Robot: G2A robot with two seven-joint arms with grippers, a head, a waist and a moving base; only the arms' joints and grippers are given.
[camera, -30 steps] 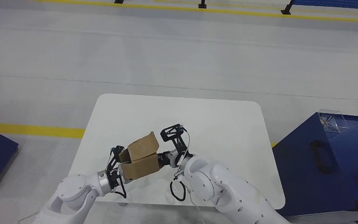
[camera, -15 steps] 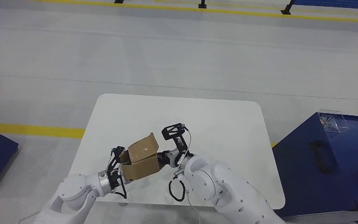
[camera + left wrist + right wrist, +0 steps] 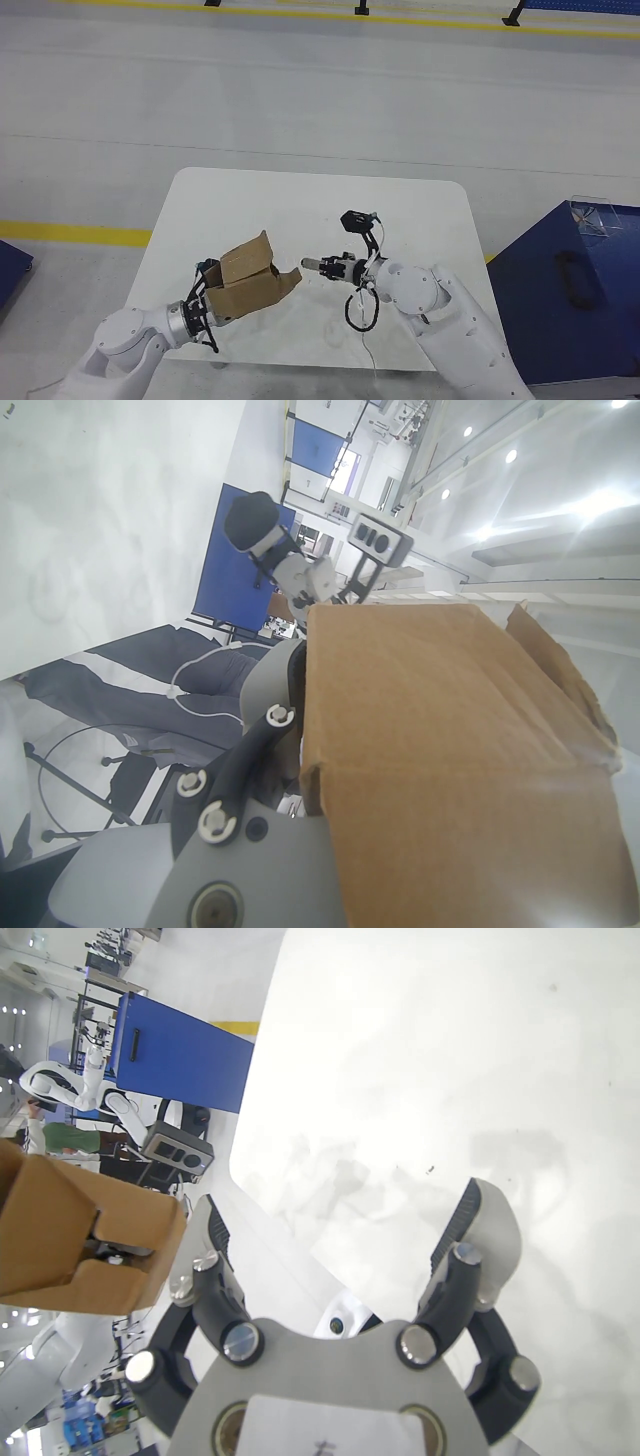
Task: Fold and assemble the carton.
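Brown cardboard carton (image 3: 250,288), boxy and matte with one flap raised and a ragged edge, is clamped by the left gripper (image 3: 206,298) above the near left corner of the smooth white round-cornered surface (image 3: 400,210). Just beside its open end the right gripper (image 3: 341,1195) hovers empty over the surface, its metal fingers (image 3: 492,1223) with ribbed pads spread wide. Farther off lie a pale grey floor (image 3: 300,90) with yellow lines (image 3: 80,234) and a blue cabinet (image 3: 570,290) to the right.
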